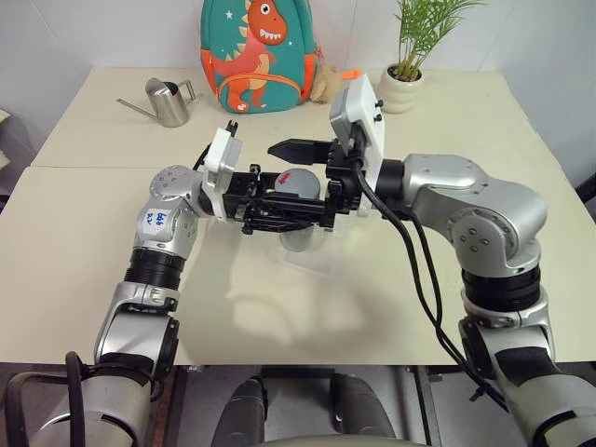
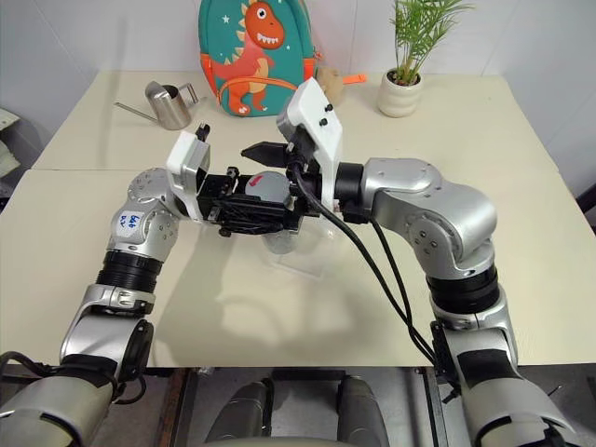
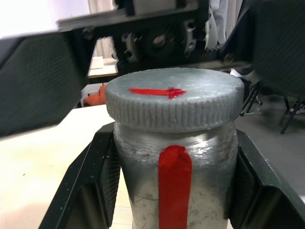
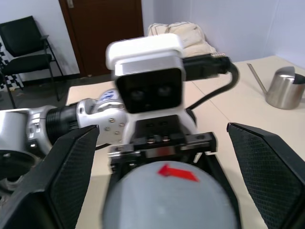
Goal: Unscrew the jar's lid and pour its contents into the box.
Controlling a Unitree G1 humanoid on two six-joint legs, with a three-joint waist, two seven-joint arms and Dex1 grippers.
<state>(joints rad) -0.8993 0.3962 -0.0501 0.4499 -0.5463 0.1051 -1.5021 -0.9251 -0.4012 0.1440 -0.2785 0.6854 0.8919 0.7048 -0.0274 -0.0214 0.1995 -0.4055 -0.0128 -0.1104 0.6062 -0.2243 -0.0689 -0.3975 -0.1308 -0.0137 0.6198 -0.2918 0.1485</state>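
My left gripper [image 1: 291, 200] is shut on the jar [image 3: 174, 191], a silver-grey jar with a red stripe, and holds it upright above the table. The grey lid [image 3: 174, 102] with a red mark sits on the jar. My right gripper [image 4: 169, 167] reaches in from the right and stands open. Its black fingers [image 4: 71, 176] flank the lid with a gap on each side. The contents cannot be made out through the jar wall. The clear box [image 1: 315, 264] lies on the table just below the jar, partly hidden by both grippers.
At the back of the cream table [image 1: 112, 242] stand a steel watering can [image 1: 170, 102], a dinosaur backpack [image 1: 258, 54] and a white plant pot [image 1: 402, 88]. The table's near edge runs close under my arms.
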